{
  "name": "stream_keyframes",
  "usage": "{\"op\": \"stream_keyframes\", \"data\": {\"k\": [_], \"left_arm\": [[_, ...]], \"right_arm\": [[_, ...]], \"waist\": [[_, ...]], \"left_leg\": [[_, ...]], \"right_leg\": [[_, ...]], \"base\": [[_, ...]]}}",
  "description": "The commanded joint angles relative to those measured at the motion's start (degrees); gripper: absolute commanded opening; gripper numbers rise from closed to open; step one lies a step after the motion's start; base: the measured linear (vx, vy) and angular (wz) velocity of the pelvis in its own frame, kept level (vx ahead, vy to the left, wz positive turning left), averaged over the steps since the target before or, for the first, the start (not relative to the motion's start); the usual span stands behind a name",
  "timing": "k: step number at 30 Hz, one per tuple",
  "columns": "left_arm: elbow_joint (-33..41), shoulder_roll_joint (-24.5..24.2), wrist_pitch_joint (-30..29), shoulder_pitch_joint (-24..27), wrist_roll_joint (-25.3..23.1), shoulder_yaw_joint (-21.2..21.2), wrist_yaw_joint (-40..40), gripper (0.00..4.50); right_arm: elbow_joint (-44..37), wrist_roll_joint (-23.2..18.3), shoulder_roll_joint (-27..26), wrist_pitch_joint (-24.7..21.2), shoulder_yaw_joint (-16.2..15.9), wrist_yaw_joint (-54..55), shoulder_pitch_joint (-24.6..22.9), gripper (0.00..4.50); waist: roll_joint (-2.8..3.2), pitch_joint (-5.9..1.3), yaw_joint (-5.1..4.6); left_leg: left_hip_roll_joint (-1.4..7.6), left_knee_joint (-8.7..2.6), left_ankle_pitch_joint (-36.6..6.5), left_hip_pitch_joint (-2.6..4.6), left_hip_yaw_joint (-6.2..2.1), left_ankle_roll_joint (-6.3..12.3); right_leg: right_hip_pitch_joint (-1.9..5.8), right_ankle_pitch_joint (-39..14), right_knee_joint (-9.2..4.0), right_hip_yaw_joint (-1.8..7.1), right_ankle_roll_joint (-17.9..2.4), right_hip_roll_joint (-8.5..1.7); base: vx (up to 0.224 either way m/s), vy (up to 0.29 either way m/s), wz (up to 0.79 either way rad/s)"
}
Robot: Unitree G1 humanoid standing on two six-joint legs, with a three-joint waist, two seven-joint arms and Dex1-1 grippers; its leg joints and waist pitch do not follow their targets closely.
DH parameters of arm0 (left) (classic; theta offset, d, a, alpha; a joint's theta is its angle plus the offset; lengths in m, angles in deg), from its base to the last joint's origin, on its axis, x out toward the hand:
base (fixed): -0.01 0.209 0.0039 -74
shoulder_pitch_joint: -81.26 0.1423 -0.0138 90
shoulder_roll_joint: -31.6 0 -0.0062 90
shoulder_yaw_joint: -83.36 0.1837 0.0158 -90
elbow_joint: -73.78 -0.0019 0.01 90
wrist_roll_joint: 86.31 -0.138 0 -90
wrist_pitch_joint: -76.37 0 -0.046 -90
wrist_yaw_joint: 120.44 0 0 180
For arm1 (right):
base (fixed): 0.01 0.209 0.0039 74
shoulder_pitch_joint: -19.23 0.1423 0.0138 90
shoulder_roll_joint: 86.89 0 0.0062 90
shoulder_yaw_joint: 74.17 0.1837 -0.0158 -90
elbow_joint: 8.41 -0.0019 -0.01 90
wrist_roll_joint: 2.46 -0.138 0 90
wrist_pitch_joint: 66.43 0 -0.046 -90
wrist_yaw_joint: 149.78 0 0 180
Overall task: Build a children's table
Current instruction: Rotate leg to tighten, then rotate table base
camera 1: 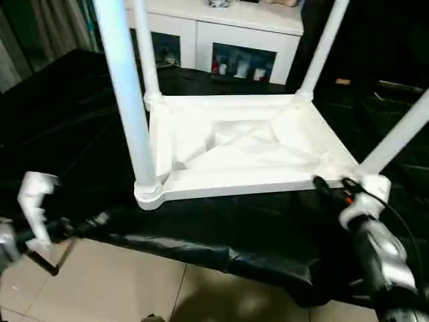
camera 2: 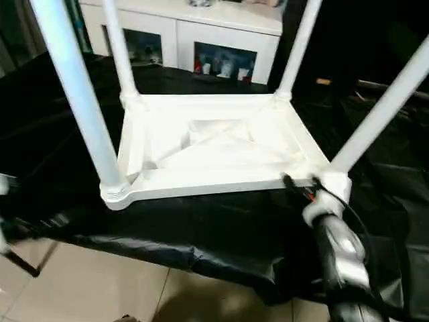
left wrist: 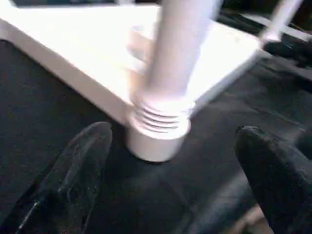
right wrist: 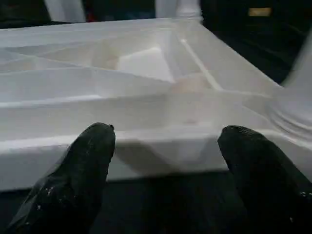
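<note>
Nearest the camera, at the lower left of the head view, the left gripper [camera 1: 33, 215] hovers above the black-covered surface [camera 1: 221, 235] near its front edge with its fingers [left wrist: 80, 170] spread wide and holding nothing; its wrist view looks straight at the ribbed collar of the near-left leg [camera 1: 127, 100]. At the lower right, the right gripper [right wrist: 165, 146] faces the table's front rim, fingers likewise spread and empty, just short of the plastic. The children's table [camera 1: 248, 144] lies upside down in the middle of the surface, ribbed underside up, its long side running across the frame. All four legs stand in their corner sockets and point up toward the top edge. The fitting step looks done; I judge the next move is to grip the rim or two legs and turn the table onto its feet, which calls for both grippers closing together. Beyond it stands a white cabinet [camera 1: 221, 27].
</note>
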Motion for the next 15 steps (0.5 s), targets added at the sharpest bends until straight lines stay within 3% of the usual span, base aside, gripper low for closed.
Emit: {"op": "stream_keyframes", "data": {"k": [1,2,3,4,9,10,12,13,15], "left_arm": [[0.32,1.55,0.72,-2.28,1.12,0.31,-0.87,4.50],[1.17,4.86,-0.86,-5.68,1.77,2.06,-3.09,4.50],[1.17,4.86,-0.86,-5.68,1.77,2.06,-3.09,4.50],[1.13,6.66,-0.97,-7.46,1.11,3.78,-4.33,4.50],[-1.97,10.91,0.33,-12.73,0.12,7.11,-6.75,4.50],[-2.63,11.53,0.25,-13.69,0.15,7.32,-7.32,4.50],[-3.27,12.65,-0.24,-15.18,0.27,7.90,-7.50,4.50],[-3.35,13.15,-0.60,-15.80,0.46,8.29,-7.32,4.50],[-2.56,14.99,-3.12,-17.52,2.43,9.99,-5.83,4.50]], "right_arm": [[-1.92,-0.39,0.01,-1.39,0.51,0.81,-0.51,3.77],[-2.86,0.77,0.00,-2.10,0.18,2.73,-2.39,3.77],[-2.86,0.77,0.00,-2.10,0.18,2.73,-2.39,3.77],[-3.02,1.48,-0.06,-2.62,0.29,4.59,-3.17,3.77],[-1.34,2.78,-0.47,-4.64,1.57,10.38,-2.64,3.77],[-1.05,2.70,-0.57,-4.84,1.56,10.40,-2.31,3.77],[-0.81,2.66,-0.87,-5.66,1.17,10.68,-1.73,3.77],[-0.52,2.72,-1.04,-6.00,0.93,10.82,-1.35,3.77],[0.67,3.16,-1.80,-7.05,-0.15,11.04,0.23,3.77]], "waist": [[0.69,-3.02,0.14],[0.66,-2.87,0.17],[0.76,-2.92,0.74],[0.68,-2.81,0.74],[0.12,-3.20,0.49],[0.30,-3.32,0.47],[0.10,-3.34,0.13],[0.27,-3.33,0.02],[0.24,-3.54,-0.17]], "left_leg": [[0.04,-4.51,-17.55,0.90,0.59,1.72],[0.05,-4.58,-18.01,0.88,0.62,1.38],[0.13,-4.44,-18.72,1.36,0.76,0.80],[0.08,-4.45,-19.35,1.31,0.76,0.68],[-0.44,-4.25,-16.19,0.44,0.62,0.02],[-0.45,-4.20,-15.48,0.36,0.57,-0.05],[-0.48,-4.02,-14.08,0.22,0.61,0.33],[-0.53,-4.01,-13.91,0.23,0.62,0.39],[-0.45,-3.80,-12.44,0.42,0.69,0.63]], "right_leg": [[1.90,-13.62,-4.17,1.78,-9.74,-1.48],[1.84,-13.53,-4.24,1.79,-10.04,-1.50],[1.60,-13.43,-4.30,1.86,-10.29,-1.62],[1.54,-13.75,-4.30,1.90,-10.33,-1.65],[2.51,-13.26,-4.15,1.94,-7.83,-1.72],[2.63,-12.54,-4.01,1.94,-7.80,-1.75],[2.68,-10.23,-3.85,1.85,-8.20,-1.62],[2.66,-10.11,-3.83,1.86,-8.30,-1.58],[2.62,-7.05,-3.38,1.85,-9.93,-1.53]], "base": [[0.000,0.000,0.00],[0.000,0.000,0.00],[0.000,0.000,0.00],[0.000,0.000,0.00],[0.000,0.000,0.00],[0.000,0.000,0.00],[0.000,0.000,0.00],[0.000,0.000,0.00],[0.000,0.000,0.00]]}}
